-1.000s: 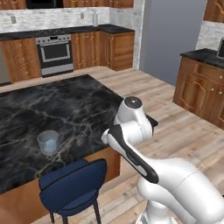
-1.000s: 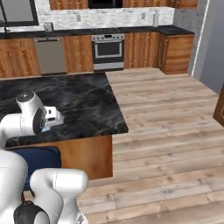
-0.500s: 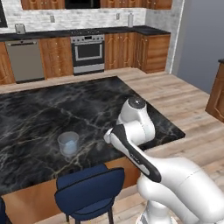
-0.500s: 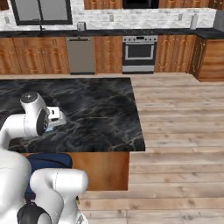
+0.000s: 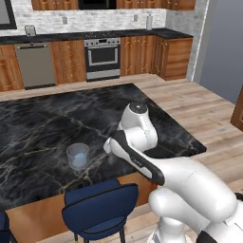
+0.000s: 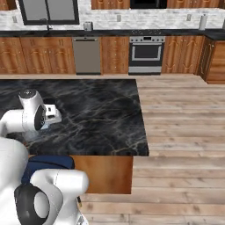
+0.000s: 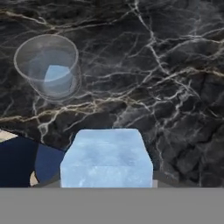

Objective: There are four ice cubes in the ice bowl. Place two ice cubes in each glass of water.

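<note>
Gripper: it is seen from the hand view, where a pale-blue ice cube (image 7: 106,157) sits at the bottom middle, right where the fingertips rise; the cube hides them, so it looks gripped, but I cannot tell for sure how the jaws stand.
Held ice cube: a large blocky chunk, close to the camera, above the black marble counter (image 7: 175,78).
Glass of water (image 7: 47,66): up and to the left of the held cube in the hand view, apart from it, standing upright on the counter.
Second ice cube (image 7: 57,78): inside that glass, low in it.
Glass in left base view (image 5: 78,155): on the counter near its front edge, to the left of the arm.
Blue chair (image 5: 100,210): below the counter edge, under the glass.
</note>
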